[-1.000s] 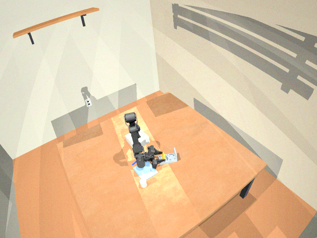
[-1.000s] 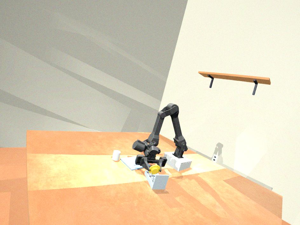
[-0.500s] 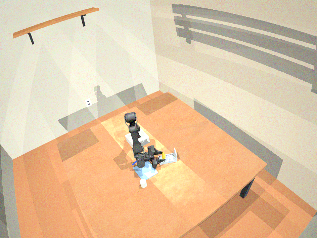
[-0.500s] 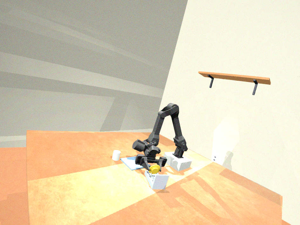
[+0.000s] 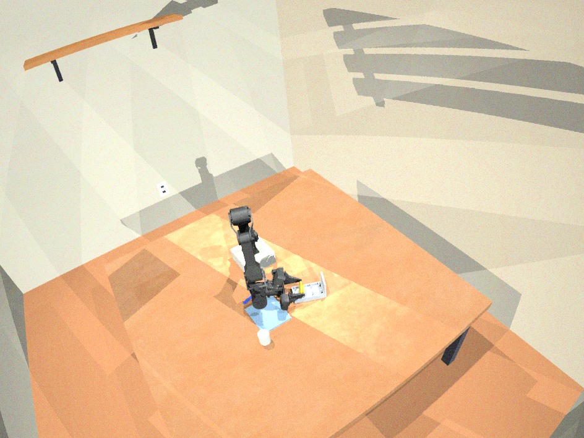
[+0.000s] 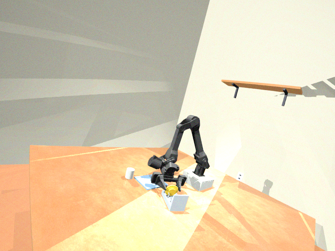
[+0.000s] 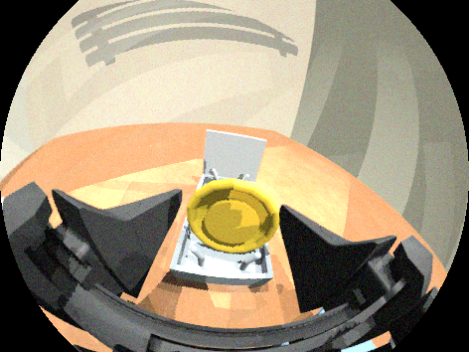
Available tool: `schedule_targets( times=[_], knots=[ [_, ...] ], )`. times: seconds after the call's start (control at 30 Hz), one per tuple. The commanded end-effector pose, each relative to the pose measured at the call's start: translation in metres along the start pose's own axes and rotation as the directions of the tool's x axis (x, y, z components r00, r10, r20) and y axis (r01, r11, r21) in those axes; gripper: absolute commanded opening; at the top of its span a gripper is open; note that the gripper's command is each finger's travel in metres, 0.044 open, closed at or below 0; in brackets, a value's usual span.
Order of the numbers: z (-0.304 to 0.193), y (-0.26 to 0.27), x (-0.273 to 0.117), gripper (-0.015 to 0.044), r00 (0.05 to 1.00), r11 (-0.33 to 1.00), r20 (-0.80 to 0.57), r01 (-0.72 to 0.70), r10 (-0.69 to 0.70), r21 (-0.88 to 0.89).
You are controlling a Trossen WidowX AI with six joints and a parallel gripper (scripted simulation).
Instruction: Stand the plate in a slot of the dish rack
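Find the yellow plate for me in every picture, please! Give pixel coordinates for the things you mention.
Top: the yellow plate (image 5: 301, 287) (image 6: 171, 190) (image 7: 233, 216) is a thin upright sliver, low and just right of the middle.
Exterior: a round shape, below the middle.
Wrist: a big circle near the middle, between the black fingers.
Landmark in all three: the pale dish rack (image 5: 323, 285) (image 6: 179, 203) (image 7: 234, 154) with its tall end panel.

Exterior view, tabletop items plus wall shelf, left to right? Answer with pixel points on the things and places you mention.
White cup (image 5: 264, 337) (image 6: 130, 173) → blue mat (image 5: 268, 317) (image 6: 147, 182) → plate (image 5: 301, 287) (image 6: 171, 190) (image 7: 233, 219) → arm base (image 5: 238, 256) (image 6: 205, 183) → wall shelf (image 5: 101, 41) (image 6: 265, 87)
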State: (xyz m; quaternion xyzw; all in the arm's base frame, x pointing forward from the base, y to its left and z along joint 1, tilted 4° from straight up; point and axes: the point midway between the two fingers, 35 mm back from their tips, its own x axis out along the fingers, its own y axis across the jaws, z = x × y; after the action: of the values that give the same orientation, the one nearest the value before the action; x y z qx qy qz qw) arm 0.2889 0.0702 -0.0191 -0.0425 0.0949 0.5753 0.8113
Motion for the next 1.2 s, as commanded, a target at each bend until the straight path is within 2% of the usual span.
schedule_targets(
  times=[0.0,0.2,0.5,0.83,1.17],
  knots=[
    [0.0,0.0,0.0,0.04,1.0,1.0,0.0,0.0,0.0,0.0],
    [0.007,-0.002,-0.001,0.04,1.0,1.0,0.001,-0.002,0.002,0.001],
    [0.111,-0.008,-0.022,0.04,1.0,1.0,0.019,-0.025,0.025,0.002],
    [0.115,-0.01,-0.022,0.04,1.0,1.0,0.017,-0.026,0.026,0.004],
    [0.113,-0.018,-0.025,0.04,0.975,0.977,-0.219,0.03,0.017,0.21]
  ],
)
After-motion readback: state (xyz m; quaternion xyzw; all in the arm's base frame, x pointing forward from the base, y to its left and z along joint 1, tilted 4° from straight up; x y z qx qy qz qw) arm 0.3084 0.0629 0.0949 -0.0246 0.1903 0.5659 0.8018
